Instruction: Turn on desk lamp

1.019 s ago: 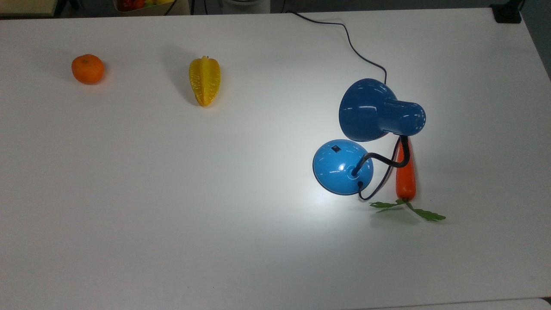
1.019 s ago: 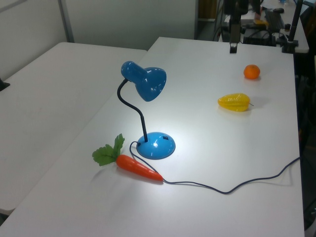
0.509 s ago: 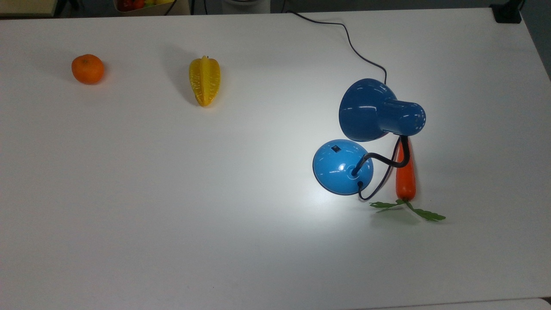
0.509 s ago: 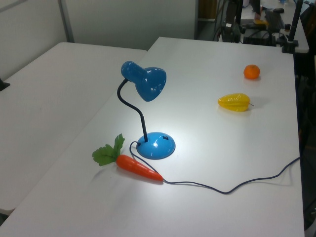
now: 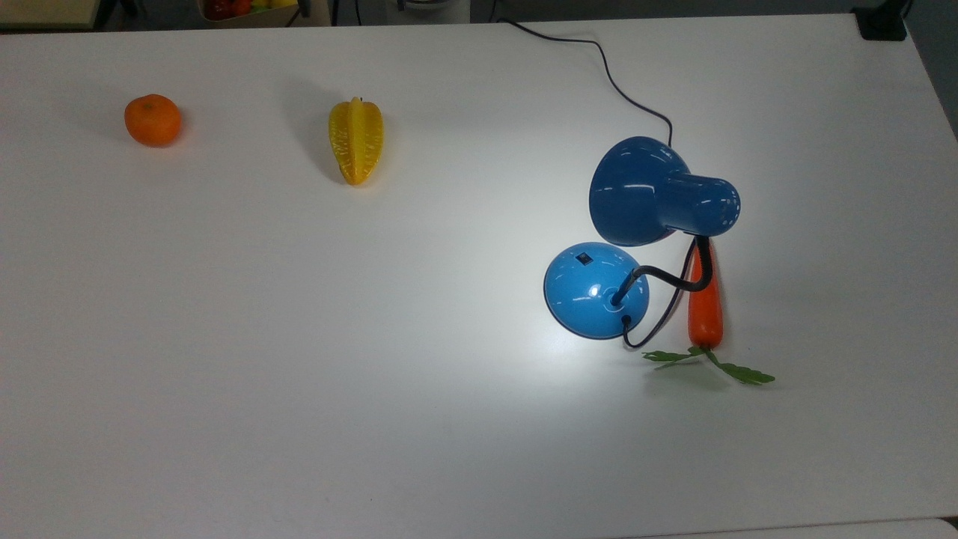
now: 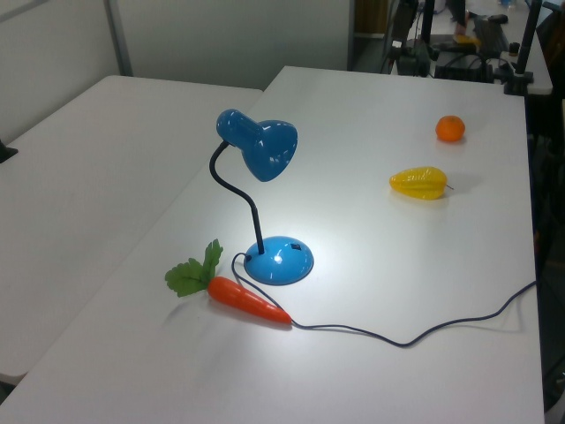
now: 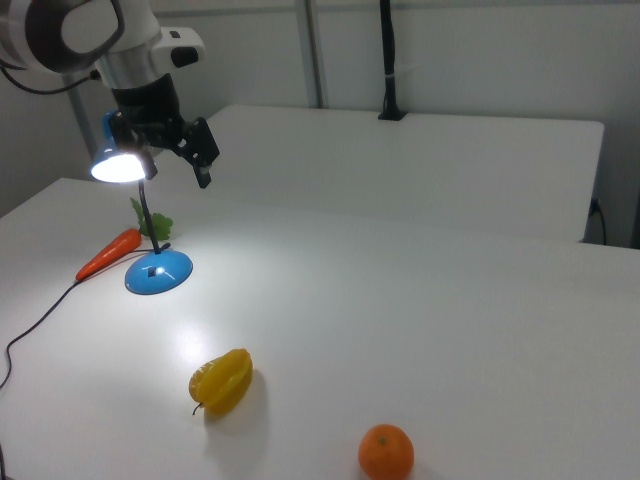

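In the right view, nearest the camera, 1 orange and 1 yellow starfruit lie on the white counter, well below and to the right view's right of the hand. The hand hangs raised above the counter; its 2 fingers are spread apart. The desk lamp stands just below and to the right view's left of the hand, its shade lit and casting a bright pool on the counter. Its domed blue base carries 1 small black switch. Beyond the base lies 1 carrot with green leaves. The lamp's thin black cord trails across the counter.
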